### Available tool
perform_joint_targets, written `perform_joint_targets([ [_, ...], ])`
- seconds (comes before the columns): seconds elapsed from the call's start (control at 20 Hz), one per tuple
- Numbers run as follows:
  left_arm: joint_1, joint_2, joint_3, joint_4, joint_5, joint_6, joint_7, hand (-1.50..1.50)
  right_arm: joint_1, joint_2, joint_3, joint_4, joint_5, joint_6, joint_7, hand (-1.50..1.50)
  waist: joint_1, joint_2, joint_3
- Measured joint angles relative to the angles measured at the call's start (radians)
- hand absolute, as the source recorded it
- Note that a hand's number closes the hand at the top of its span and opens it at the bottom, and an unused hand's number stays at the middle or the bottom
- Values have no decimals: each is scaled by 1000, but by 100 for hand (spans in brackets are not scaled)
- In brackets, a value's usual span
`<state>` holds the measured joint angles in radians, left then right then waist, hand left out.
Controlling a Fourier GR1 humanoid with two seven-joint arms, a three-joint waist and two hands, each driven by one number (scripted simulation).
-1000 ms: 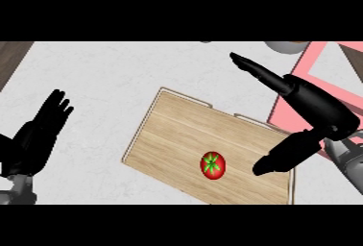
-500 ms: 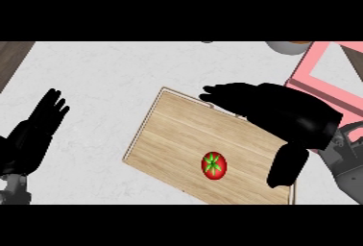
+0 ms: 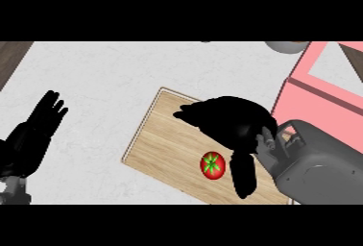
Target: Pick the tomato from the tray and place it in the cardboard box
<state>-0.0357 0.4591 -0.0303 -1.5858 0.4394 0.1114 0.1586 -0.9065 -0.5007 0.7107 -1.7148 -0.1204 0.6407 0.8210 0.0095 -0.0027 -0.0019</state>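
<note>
A red tomato with a green stem star lies on the wooden tray, toward its near right part. My right hand hovers over the tray just behind and right of the tomato, palm down, fingers relaxed toward the left and thumb hanging down beside the fruit, holding nothing. The pink cardboard box stands at the right, behind my right forearm, partly cut off by the view's edge. Open and resting, fingers up, my left hand sits at the left edge.
A grey round object shows at the top right, left of the box's far end. Light speckled counter spreads left of and behind the tray. A dark wood strip runs along the top left corner.
My right hand has swung left and down from beside the box to over the tray, closing in on the tomato. Tomato, tray and left hand stayed put.
</note>
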Motion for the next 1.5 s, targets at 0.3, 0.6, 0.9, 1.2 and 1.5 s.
perform_joint_targets([
  [0.3,21,-9,19,-28,-3,-15,17,0,14,44,-3,51,0,39,26,-150,-3,1,1],
  [0.6,14,-25,36,-12,-17,-30,15,0,29,61,-14,77,14,82,30,-150,-6,1,1],
  [0.9,19,-39,52,-40,-32,-37,46,0,99,81,-31,42,75,119,16,-150,-7,1,2],
  [1.2,32,-70,60,-48,-60,-51,45,0,140,143,-63,23,160,152,-3,-150,-6,1,2],
  [1.5,3,-78,83,-16,-67,-70,53,0,114,215,-57,79,234,180,-4,-150,-5,2,2],
])
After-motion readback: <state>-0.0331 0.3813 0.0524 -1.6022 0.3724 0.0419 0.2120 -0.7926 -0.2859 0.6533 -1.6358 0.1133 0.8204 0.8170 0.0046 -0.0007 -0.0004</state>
